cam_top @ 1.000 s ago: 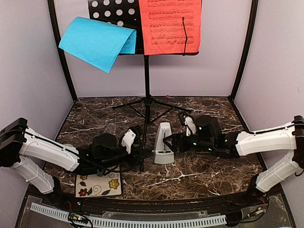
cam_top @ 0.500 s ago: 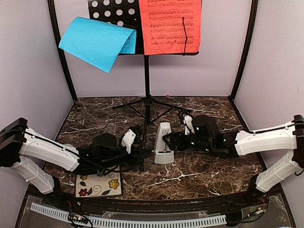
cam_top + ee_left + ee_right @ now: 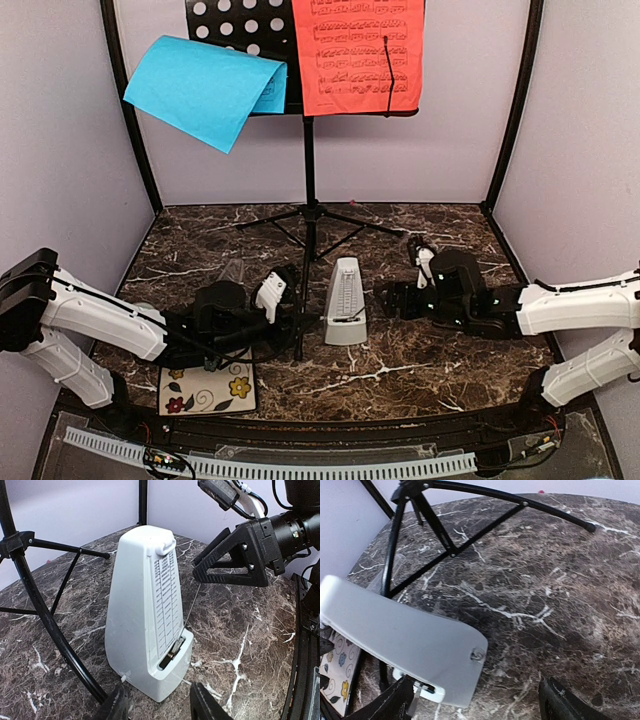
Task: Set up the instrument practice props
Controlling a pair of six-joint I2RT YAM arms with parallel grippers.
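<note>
The metronome stood upright mid-surface, just right of the near leg of the stand. The right end effector sat close on its right, not touching, spread wide and gripping nothing. The left end effector faced it from the left, half open and empty too. On the stand toward the far edge, the red sheet lay flat and the blue sheet drooped off the left.
</note>
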